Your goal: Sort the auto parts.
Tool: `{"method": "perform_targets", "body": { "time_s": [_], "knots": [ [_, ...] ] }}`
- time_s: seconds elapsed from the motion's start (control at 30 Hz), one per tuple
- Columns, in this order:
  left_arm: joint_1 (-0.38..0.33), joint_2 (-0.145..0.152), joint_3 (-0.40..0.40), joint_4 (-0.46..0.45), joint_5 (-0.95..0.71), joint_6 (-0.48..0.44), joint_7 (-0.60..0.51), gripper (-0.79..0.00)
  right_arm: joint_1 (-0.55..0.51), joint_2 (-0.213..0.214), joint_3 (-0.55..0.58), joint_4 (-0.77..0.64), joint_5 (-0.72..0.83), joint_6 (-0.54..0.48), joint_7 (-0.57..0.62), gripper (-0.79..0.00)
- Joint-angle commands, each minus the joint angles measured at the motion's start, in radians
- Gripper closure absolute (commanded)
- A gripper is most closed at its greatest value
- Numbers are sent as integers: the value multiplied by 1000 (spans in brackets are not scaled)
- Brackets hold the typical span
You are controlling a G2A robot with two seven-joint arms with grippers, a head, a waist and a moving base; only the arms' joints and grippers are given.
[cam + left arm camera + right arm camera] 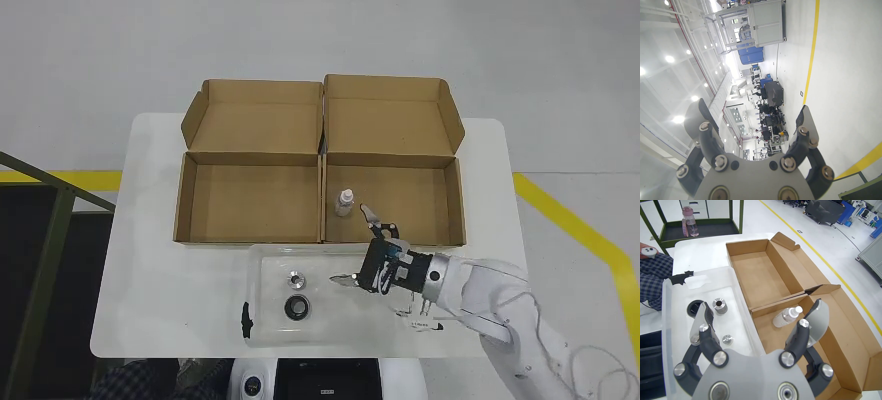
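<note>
My right tool [353,246] hangs spread and empty above the clear tray's [268,262] far edge, its arm stretched in from the near right. A steel cylinder [296,279] lies left in the tray. A white bottle [343,202] stands in the right box [445,212]. My left tool [752,105] is spread too.

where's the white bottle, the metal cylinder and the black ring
white bottle [784,318], right wrist view, on its body
metal cylinder [720,309], right wrist view, on its side
black ring [296,308], top view, on its middle

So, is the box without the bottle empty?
Empty. That cardboard box shows only bare brown floor in the top and right wrist views.
</note>
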Motion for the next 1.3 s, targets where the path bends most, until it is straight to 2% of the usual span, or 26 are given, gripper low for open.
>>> {"method": "perform_targets", "body": {
  "time_s": [0.0, 0.2, 0.5, 1.07, 1.27],
  "knots": [
    [0, 0, 0, 0, 0, 0, 0, -785, -19, 3, -3, -13, -24, -13, -2, -785],
    [0, 0, 0, 0, 0, 0, 0, -785, -53, 8, -30, -20, -96, -28, -21, -785],
    [0, 0, 0, 0, 0, 0, 0, -785, -46, 10, -95, -14, -207, -47, -11, -785],
    [0, 0, 0, 0, 0, 0, 0, -785, -36, 15, -163, 23, -304, -78, 21, -785],
    [0, 0, 0, 0, 0, 0, 0, -785, -42, 19, -158, 34, -326, -64, 34, -748]
  ]
}}
